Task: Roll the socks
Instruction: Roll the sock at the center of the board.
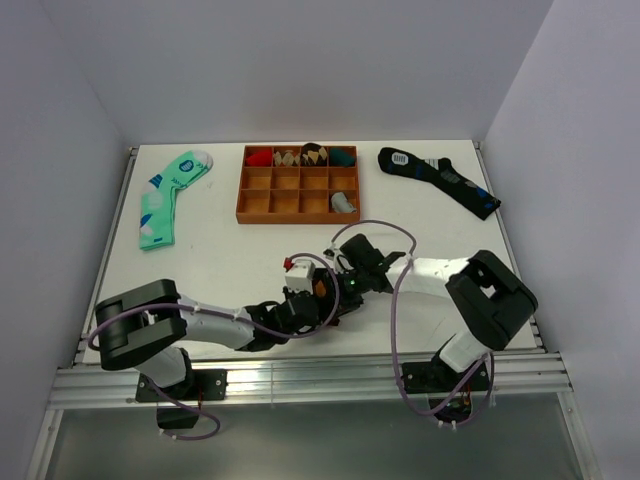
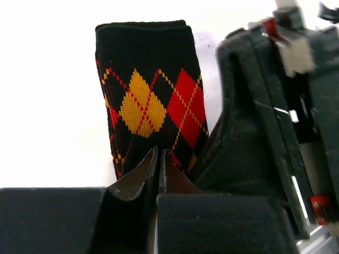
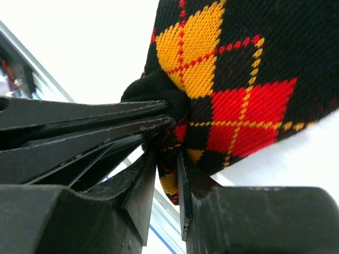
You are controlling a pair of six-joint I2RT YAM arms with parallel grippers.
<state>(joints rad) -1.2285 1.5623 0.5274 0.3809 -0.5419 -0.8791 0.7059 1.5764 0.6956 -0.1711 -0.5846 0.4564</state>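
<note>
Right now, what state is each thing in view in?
argyle sock, folded, pinched by both grippers
left gripper, shut on the argyle sock
right gripper, shut on the argyle sock's edge
mint green sock, lying flat, unrolled
navy sock, lying flat, unrolled
wooden tray, some compartments hold rolled socks

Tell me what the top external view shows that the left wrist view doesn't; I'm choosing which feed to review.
Only the top external: the wooden tray, mint green sock, dark navy sock and both arms whole. Only the left wrist: the argyle sock up close, diamonds and cuff clear, with the left gripper shut on its fabric. Both: the argyle sock, mostly hidden from above, and the right gripper beside the left.
</note>
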